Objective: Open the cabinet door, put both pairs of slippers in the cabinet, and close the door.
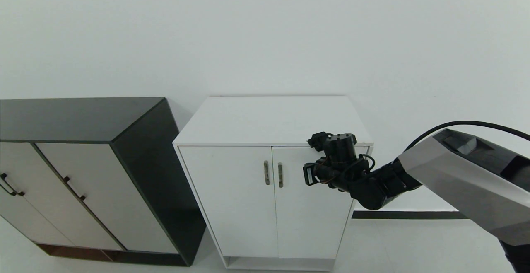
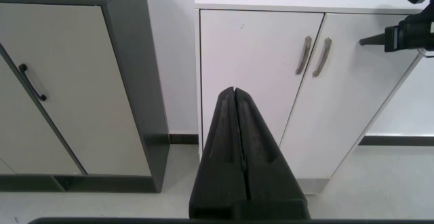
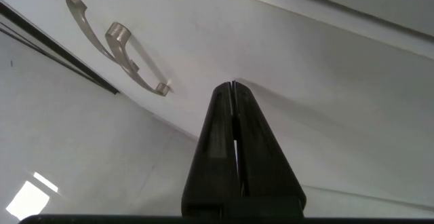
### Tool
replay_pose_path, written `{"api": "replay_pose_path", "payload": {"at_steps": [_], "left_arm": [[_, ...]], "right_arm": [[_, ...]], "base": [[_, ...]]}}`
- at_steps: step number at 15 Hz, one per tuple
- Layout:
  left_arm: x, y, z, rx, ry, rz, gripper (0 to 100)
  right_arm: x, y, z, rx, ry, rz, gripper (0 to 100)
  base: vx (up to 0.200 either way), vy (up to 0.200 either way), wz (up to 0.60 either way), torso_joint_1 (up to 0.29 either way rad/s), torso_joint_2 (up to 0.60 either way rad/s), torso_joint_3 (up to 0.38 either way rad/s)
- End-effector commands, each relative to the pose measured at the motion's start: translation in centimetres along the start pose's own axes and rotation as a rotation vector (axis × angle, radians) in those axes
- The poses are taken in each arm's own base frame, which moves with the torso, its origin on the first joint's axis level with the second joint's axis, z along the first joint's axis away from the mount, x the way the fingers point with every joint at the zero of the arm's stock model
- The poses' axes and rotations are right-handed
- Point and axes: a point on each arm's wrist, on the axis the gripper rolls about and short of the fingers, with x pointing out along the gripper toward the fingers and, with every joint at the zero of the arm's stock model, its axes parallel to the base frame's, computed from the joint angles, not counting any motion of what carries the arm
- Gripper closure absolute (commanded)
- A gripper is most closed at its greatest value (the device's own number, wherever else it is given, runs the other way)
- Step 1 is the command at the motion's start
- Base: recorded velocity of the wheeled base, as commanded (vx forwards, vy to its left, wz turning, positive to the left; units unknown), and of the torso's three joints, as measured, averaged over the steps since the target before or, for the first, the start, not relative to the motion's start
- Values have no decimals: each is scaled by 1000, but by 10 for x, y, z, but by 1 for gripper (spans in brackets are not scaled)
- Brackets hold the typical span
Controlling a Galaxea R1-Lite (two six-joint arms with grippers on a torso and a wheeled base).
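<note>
The white cabinet stands against the wall with both doors closed. Two metal handles sit side by side at the middle seam, one on the left door and one on the right door. My right gripper is shut on nothing and hovers in front of the right door, a short way right of its handle. The right wrist view has that gripper pointing at the door face. My left gripper is shut and empty. It is held back from the cabinet and points at the left door.
A dark cabinet with beige doors and black handles stands close on the left of the white one. A black strip runs along the floor by the wall on the right. Open floor lies in front of both cabinets.
</note>
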Motion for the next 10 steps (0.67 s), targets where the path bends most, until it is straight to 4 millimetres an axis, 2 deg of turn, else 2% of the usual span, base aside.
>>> {"api": "replay_pose_path", "payload": {"at_steps": [1, 10], "left_arm": [[0, 0, 0, 0, 1, 1, 100], [0, 0, 0, 0, 1, 1, 100]], "right_arm": [[3, -1, -2, 1, 2, -5, 100], [5, -5, 3, 6, -15, -14, 100]], "base": [[0, 0, 0, 0, 0, 0], [0, 0, 0, 0, 0, 0]]}}
